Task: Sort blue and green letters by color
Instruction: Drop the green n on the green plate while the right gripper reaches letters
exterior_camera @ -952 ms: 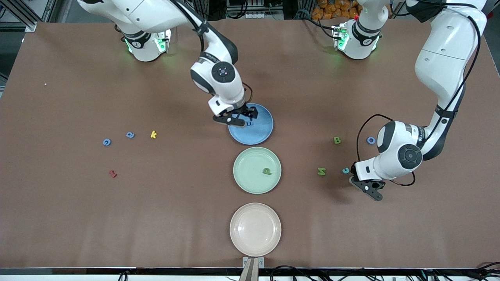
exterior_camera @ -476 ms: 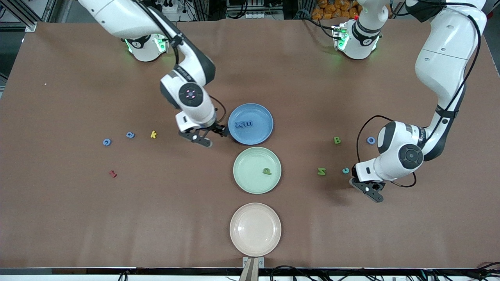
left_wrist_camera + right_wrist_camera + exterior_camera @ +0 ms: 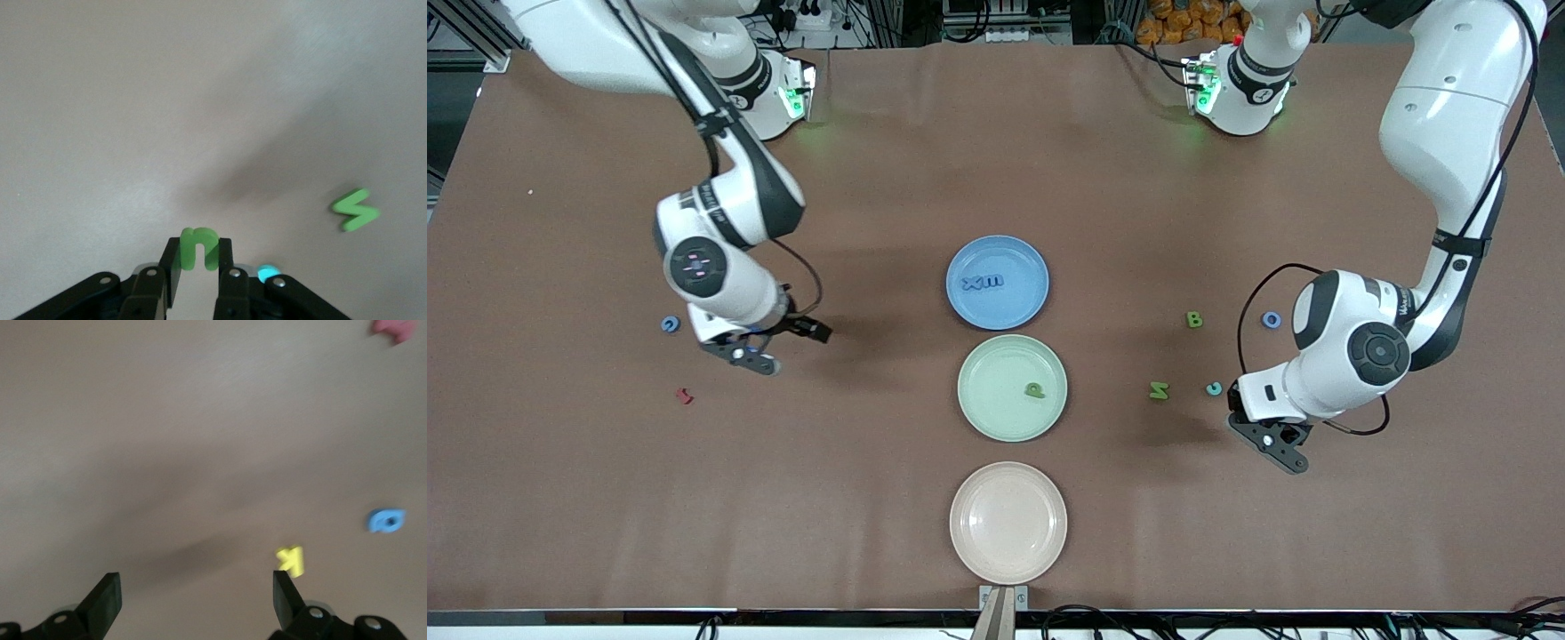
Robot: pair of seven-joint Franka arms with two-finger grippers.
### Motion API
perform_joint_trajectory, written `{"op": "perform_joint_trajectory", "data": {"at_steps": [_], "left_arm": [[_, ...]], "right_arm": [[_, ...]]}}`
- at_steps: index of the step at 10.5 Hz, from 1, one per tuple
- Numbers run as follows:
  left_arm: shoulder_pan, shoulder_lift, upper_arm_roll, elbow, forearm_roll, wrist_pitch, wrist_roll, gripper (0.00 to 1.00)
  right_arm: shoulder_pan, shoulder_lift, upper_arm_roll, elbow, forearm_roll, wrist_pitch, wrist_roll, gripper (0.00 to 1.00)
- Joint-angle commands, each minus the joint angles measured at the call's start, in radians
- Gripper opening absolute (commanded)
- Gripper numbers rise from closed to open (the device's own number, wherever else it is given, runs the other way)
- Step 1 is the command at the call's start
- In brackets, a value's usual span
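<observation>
No readable print beyond the toy letters (image 3: 982, 283) themselves

White rounded arms, dark grey joints, black cables, green-lit bases, black tools

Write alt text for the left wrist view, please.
The left gripper is shut on a small green letter u, pinched between its black fingers over bare brown table. A green letter N lies on the table close by, and a turquoise letter peeks out beside one finger.
</observation>
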Motion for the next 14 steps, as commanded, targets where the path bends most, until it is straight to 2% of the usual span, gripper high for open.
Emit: {"op": "perform_joint_trajectory", "data": {"at_steps": [1, 3, 6, 10, 14], "left_arm": [[-0.013, -0.030, -0.054, 0.007, -0.017, -0.060, -0.160, 0.00], [-0.056, -0.034, -0.063, 0.007, -0.019, -0.072, -0.278, 0.00], [-0.101, -0.030, -0.153, 0.010, -0.044, -0.089, -0.622, 0.00], [-0.268, -0.002, -0.152, 0.031, -0.063, -0.085, -1.000, 0.00], [-0.355, 0.053, -0.143, 0.033, -0.067, -0.037, -1.077, 0.00]], "right_arm": [[-0.115, -0.066, -0.010, -0.060, -0.023, 0.008, -0.064, 1.00], [-0.172, -0.099, -0.021, -0.112, -0.026, 0.046, -0.081, 1.00], [-0.282, -0.165, -0.020, -0.277, -0.032, 0.211, -0.217, 1.00], [-0.354, -0.149, -0.021, -0.434, -0.038, 0.447, -0.288, 1.00], [-0.370, -0.101, -0.021, -0.494, -0.055, 0.517, -0.290, 1.00]]}}
